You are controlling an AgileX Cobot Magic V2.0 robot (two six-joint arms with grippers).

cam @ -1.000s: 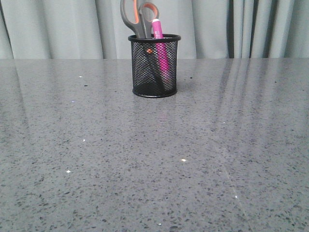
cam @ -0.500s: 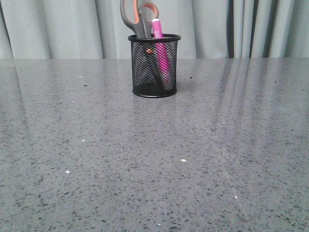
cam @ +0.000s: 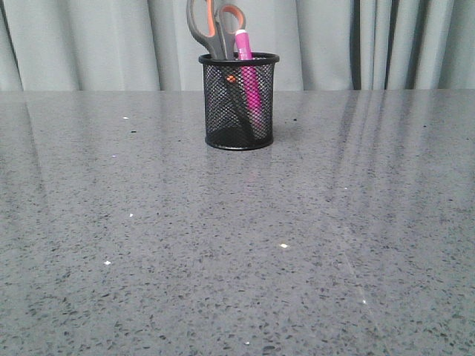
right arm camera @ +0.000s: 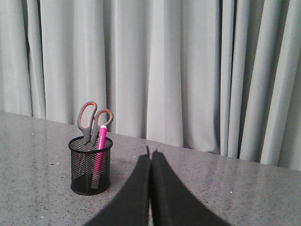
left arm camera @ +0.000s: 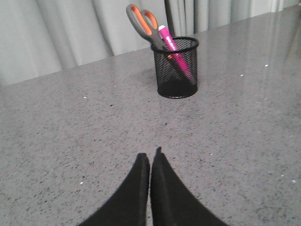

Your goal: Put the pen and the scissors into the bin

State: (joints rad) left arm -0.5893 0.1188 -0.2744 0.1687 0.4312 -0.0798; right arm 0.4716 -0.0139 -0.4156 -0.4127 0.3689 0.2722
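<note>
- Your left gripper [left arm camera: 150,157] and right gripper [right arm camera: 150,155] are both closed and empty, well short of the bin [cam: 239,104]
- Scissors [cam: 211,26] and pen [cam: 247,70] stand inside it

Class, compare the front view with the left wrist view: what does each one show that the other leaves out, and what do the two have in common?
Only the front view shows a wide stretch of bare table with neither arm in sight. Only the left wrist view shows the left gripper, its fingers pressed together above the tabletop, holding nothing. Both show the bin standing upright near the curtain, with the scissors handles-up and the pen inside it, both poking above the rim.
</note>
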